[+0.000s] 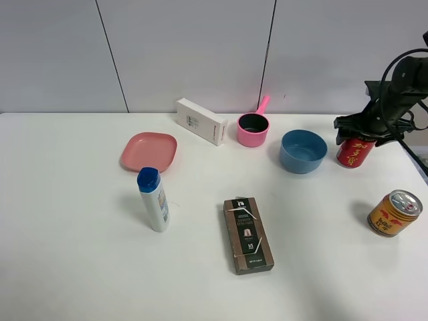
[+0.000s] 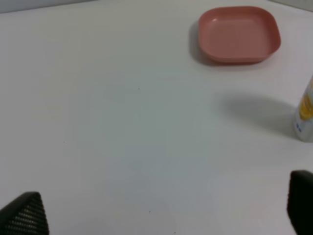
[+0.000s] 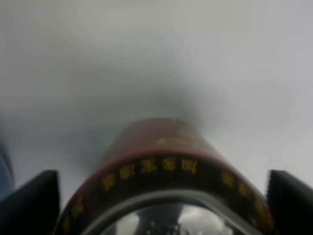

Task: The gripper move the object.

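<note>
The tall red can (image 1: 355, 151) with yellow characters is at the back right of the white table (image 1: 80, 267), right of the blue bowl. My right gripper (image 1: 362, 130) comes down over its top, and its black fingers (image 3: 30, 203) sit tight against both sides of the can (image 3: 161, 147), shut on it. The can is upright, at or just above the table. My left gripper (image 2: 166, 215) is open and empty over bare table, with only its fingertips (image 2: 24, 215) showing. It is out of the exterior high view.
A blue bowl (image 1: 303, 151), a pink saucepan (image 1: 253, 129) and a white box (image 1: 200, 121) stand along the back. A pink plate (image 1: 149, 151) (image 2: 239, 34), a blue-capped bottle (image 1: 153, 199) (image 2: 305, 115), a dark box (image 1: 247, 235) and a short orange-gold can (image 1: 394, 213) lie nearer.
</note>
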